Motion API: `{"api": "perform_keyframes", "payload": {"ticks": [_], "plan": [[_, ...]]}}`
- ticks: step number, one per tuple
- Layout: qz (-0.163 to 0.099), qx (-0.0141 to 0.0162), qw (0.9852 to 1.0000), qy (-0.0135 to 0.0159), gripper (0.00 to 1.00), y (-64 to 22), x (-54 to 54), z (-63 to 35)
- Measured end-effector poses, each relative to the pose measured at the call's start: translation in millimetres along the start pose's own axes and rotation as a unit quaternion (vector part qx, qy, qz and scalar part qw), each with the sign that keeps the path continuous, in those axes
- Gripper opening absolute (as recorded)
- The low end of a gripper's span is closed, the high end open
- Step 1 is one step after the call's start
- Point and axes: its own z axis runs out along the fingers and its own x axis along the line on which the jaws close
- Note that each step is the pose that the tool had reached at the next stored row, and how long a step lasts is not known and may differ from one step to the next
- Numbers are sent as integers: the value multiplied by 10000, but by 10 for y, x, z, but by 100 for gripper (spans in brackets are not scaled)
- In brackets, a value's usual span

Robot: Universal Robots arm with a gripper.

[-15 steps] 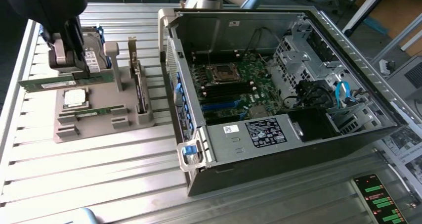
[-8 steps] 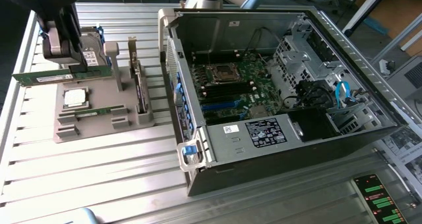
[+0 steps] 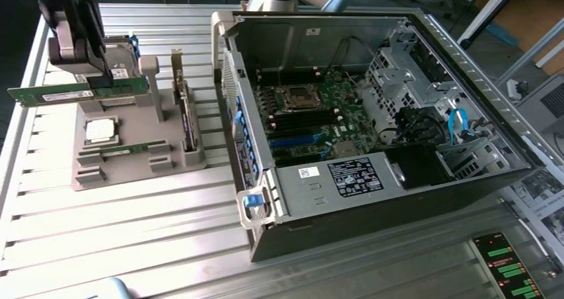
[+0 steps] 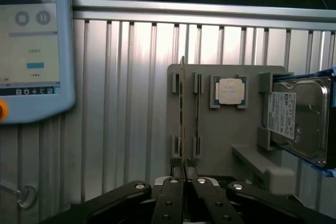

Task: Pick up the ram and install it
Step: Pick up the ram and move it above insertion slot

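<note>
Hand: hand (image 3: 102, 82) (image 4: 182, 173) is clamped on the ram, its fingers (image 4: 170, 184) pressed onto the board's two flat faces.
Ram: ram (image 3: 60, 95) (image 4: 182, 109) is held level on its long edge. In the exterior view it sits at that view's far left, above the holder. In the wrist view it shows edge-on as a thin line running away from the fingertips.
Holder: grey holder (image 3: 132, 168) (image 4: 220, 140) lies flat on the worktop, under the hand.
Second stick: another green stick (image 3: 123, 149) (image 4: 198, 109) sits in the holder's slots, just beside the held ram in the wrist view.
Processor: square silver processor (image 3: 100, 131) (image 4: 231, 91) lies in its pocket on the holder, near the ram.
Hard drive: hard drive (image 3: 124, 53) (image 4: 299, 115) rests on the holder's raised end, behind the hand in the exterior view.
Card: card (image 3: 183, 107) stands upright on the holder's edge nearest the case.
Case: open case (image 3: 370, 208) lies on its side on the exterior view's right, well apart from the ram.
Motherboard: motherboard (image 3: 319, 107) is exposed inside the case.
Worktop: ribbed metal worktop (image 3: 132, 234) (image 4: 131, 77) carries the holder and the case.
Pendant: blue-framed pendant (image 4: 31, 51) with a lit screen lies on the worktop, apart from the holder.
</note>
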Motion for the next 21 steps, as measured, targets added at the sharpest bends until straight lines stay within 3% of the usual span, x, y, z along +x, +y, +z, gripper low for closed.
{"api": "perform_keyframes", "payload": {"ticks": [12, 21], "plan": [[-1, -1, 10000, 1, 12, -9, 2, -23], [0, 0, 10000, 0, 12, -147, 15, -21]]}}
